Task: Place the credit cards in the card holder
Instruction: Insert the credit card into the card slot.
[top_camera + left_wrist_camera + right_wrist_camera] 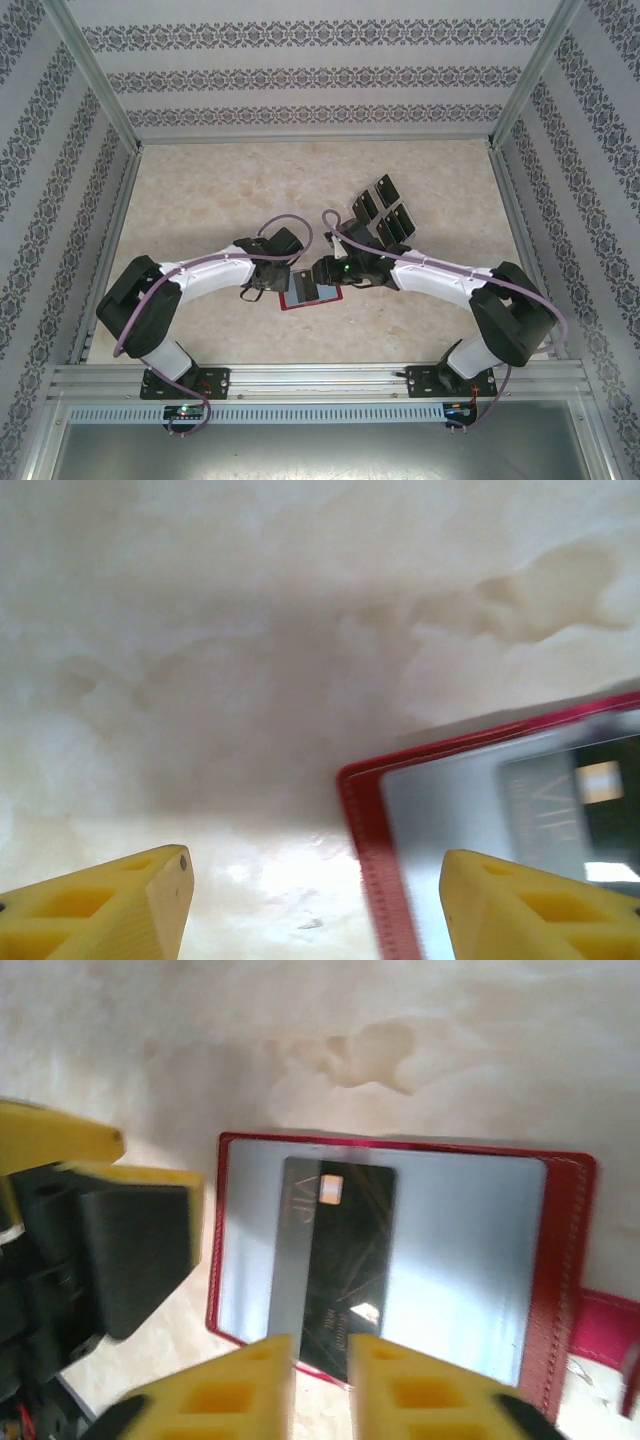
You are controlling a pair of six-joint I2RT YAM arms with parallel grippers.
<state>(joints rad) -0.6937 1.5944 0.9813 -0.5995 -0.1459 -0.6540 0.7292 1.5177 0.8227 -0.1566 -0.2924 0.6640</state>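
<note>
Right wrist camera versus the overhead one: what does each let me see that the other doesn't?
Right wrist: the gold chip on the black card, which the right gripper is closing above. Overhead: the spare black cards fanned out beyond the right arm, plus the whole left arm. Shared: the open red wallet on the marbled table, that card lying on it.

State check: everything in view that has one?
Wallet: open, flat on table.
Card on wallet: lying on its inside; tucked or not, unclear.
Other cards: loose on table.
Left gripper: open, empty.
Right gripper: closing, tips above that card's near end.
</note>
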